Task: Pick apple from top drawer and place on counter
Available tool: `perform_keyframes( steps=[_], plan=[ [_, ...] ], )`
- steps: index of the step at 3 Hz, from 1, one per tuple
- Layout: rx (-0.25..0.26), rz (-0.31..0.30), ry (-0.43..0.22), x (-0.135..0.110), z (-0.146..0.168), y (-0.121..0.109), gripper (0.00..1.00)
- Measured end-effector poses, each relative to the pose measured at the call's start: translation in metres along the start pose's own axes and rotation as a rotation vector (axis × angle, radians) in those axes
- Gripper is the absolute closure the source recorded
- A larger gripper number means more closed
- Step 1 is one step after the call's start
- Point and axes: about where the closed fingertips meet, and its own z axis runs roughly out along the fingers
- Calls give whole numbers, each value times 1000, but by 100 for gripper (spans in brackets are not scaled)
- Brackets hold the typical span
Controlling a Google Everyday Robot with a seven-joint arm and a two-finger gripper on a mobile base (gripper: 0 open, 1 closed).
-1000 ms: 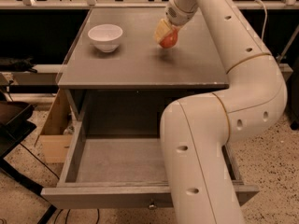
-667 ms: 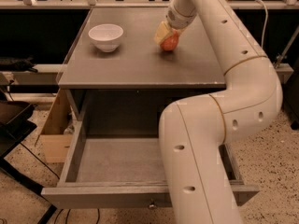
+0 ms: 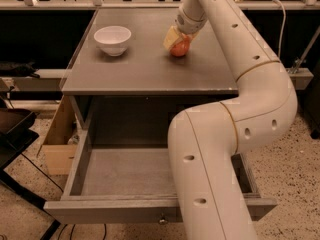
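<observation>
I see the small round red-orange apple (image 3: 181, 49) sitting low on the flat matte grey counter (image 3: 150, 71), near its back right part, directly under the cream two-finger gripper (image 3: 177, 41), whose pale pads are opening at the apple's upper left side. A smooth white ceramic bowl (image 3: 112, 39) stands well apart to the left. Below, the wide shallow grey wooden top drawer (image 3: 115, 210) hangs pulled out, and my glossy white arm (image 3: 235, 134) crosses its right half. Compared with a second ago, the gripper and apple have dropped closer to the counter surface.
</observation>
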Motion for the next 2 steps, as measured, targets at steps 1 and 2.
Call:
perform_keyframes(
  steps=[1,2],
  plan=[
    [0,0,0,0,0,0,53],
    [0,0,0,0,0,0,31]
  ],
)
